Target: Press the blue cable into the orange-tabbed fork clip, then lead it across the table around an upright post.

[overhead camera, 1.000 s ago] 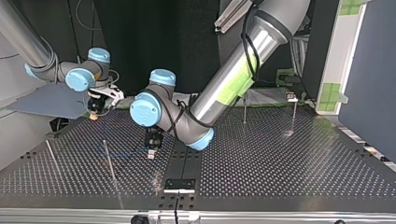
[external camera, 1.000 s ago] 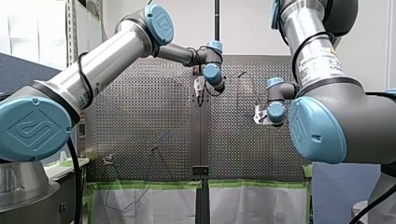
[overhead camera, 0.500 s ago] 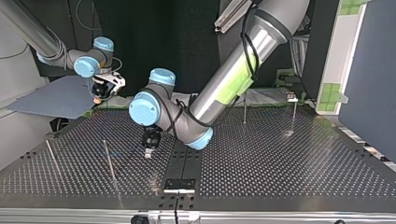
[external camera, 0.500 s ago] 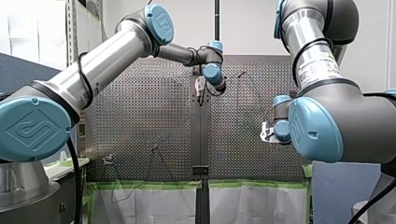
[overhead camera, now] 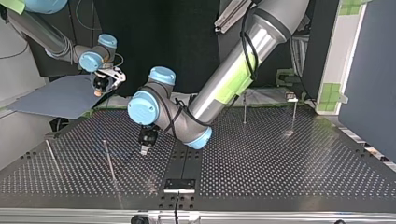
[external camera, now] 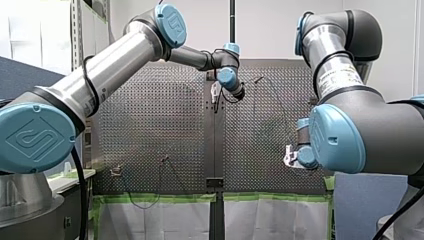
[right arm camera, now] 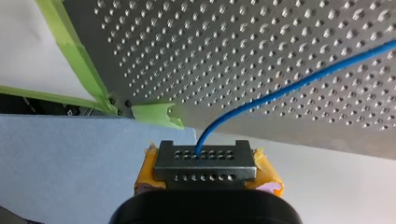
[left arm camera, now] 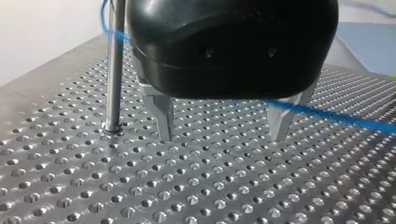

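The blue cable [right arm camera: 289, 88] is pinched between the yellow pads [right arm camera: 267, 173] of the right gripper [right arm camera: 205, 163], beyond the table [right arm camera: 280, 37] edge. The 2 fingers of the left gripper [left arm camera: 222, 122] are spread beside the upright post [left arm camera: 114, 70]. The cable is judged light, limp and slippery, so a hold near the post is advised.

From here I've got the perforated table [overhead camera: 280, 163] w/ green tape [right arm camera: 70, 51] along its edge, blue-grey sheet [overhead camera: 56, 95] by its corner.

Front view bright and flat against a white wall. Top view dim with a black backdrop; glare spots on the desk [overhead camera: 285, 133] and on my left arm [overhead camera: 254, 44]. Left wrist view: blue cable [left arm camera: 327, 113] smeared, far desk soft.
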Tool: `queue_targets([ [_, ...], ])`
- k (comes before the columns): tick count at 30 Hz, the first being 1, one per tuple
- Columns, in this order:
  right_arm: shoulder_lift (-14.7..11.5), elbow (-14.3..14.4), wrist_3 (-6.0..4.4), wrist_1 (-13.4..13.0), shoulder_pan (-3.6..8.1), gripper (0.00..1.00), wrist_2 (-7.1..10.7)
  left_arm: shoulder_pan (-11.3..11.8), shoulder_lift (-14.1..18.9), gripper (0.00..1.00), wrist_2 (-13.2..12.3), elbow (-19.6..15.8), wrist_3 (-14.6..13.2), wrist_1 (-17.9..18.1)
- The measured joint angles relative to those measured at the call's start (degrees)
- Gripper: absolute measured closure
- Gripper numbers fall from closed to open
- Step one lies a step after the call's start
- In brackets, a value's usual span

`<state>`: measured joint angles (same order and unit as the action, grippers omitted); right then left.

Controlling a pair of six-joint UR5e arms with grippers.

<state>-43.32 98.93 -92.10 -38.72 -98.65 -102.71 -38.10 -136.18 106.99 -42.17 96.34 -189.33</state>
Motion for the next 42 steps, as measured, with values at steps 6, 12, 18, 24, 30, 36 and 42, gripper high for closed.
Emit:
queue_targets([
  [6, 0.18, 1.98, -0.34, -2.95, 1.1, 1.0, -0.6, -0.34, 0.01, 0.0, 0.06, 0.0, -0.29, -1.07],
  [12, 0.26, 4.76, -0.51, -6.0, 2.38, 1.0, -1.94, -0.87, 0.04, 0.0, 0.08, 0.0, -0.42, -1.77],
  [18, 0.35, 8.2, -0.44, -9.54, 4.03, 1.0, -3.27, -1.44, 0.28, 0.0, 0.94, -0.04, -0.84, -2.32],
  [24, 0.45, 10.48, -0.6, -12.88, 5.1, 1.0, -3.28, -1.97, 1.1, 0.0, 1.84, -0.07, -0.97, -2.5],
  [30, 2.15, 10.88, -1.27, -15.97, 5.9, 1.0, -2.7, -2.03, 1.28, 0.0, 1.8, -0.46, -0.91, -2.44],
  [36, 4.22, 10.42, -2.21, -18.45, 6.59, 1.0, -1.52, -1.59, 1.34, 0.0, 0.35, -3.22, -3.14, -1.25],
  [42, 4.72, 9.33, -2.16, -18.85, 6.95, 1.0, -0.56, -1.19, 1.38, 0.0, -0.58, -6.16, -6.13, -0.64],
])
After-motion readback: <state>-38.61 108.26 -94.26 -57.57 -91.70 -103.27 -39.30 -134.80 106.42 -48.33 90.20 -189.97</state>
